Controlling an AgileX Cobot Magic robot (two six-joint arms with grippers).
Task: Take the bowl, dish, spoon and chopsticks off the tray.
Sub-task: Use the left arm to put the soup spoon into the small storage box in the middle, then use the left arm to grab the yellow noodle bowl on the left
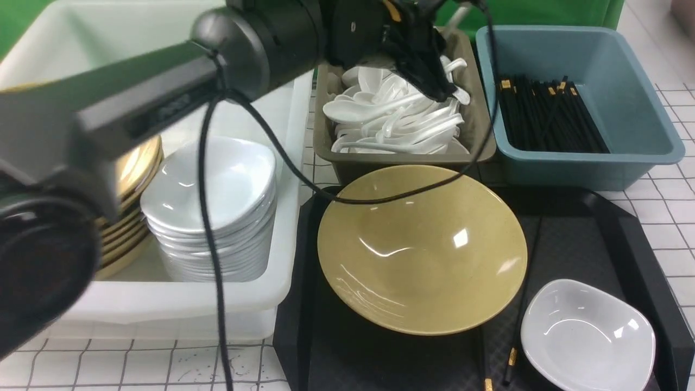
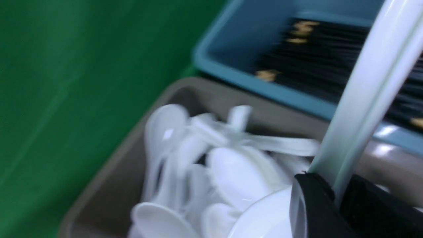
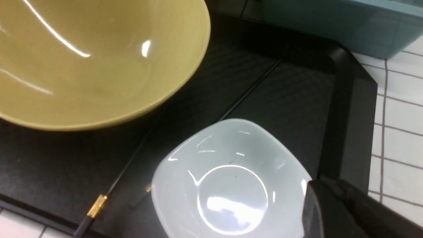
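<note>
The left jaws pinch the spoon (image 2: 366, 99) over the spoon bin (image 1: 404, 158); the right jaws are shut and empty. The bowl (image 1: 423, 250), dish and chopsticks (image 1: 512, 355) remain to clear, all on the tray (image 1: 347, 347).

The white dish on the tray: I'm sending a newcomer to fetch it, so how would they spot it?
Find the big black tray. In its near right corner lies a shallow, glossy white dish with rounded corners. It is much smaller than the mustard bowl beyond it.
</note>
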